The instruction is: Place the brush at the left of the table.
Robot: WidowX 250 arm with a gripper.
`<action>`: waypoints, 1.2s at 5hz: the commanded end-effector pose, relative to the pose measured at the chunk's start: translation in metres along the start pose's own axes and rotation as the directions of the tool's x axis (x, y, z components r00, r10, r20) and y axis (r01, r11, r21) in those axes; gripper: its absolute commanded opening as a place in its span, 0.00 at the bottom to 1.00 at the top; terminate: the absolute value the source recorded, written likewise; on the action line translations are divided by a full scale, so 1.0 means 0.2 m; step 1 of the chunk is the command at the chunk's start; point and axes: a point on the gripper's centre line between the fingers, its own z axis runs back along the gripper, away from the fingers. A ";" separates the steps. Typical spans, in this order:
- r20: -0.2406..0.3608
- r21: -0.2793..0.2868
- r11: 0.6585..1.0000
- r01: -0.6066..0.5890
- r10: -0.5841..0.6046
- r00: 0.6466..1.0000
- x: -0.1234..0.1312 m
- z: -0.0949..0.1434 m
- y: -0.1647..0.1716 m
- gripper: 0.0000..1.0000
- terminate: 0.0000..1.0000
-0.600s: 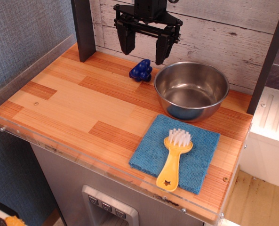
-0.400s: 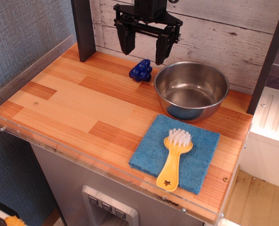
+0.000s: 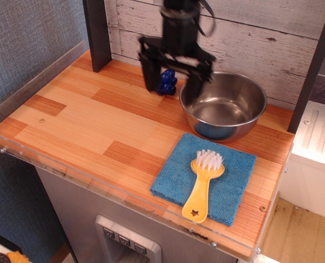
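Bright even light, soft shadows, gripper [image 3: 173,74] motion-blurred, glare inside steel bowl [image 3: 223,104]

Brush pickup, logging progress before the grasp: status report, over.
Gripper open, empty, above the table near the steel bowl. Brush untouched on blue cloth. Path to brush clear.

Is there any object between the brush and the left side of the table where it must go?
Nothing visible. The brush lies on the blue cloth, and the table left of it is bare wood.
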 end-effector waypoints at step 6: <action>0.083 0.029 0.996 0.081 -0.084 0.993 -0.33 -0.20 -0.46 1.00 0.00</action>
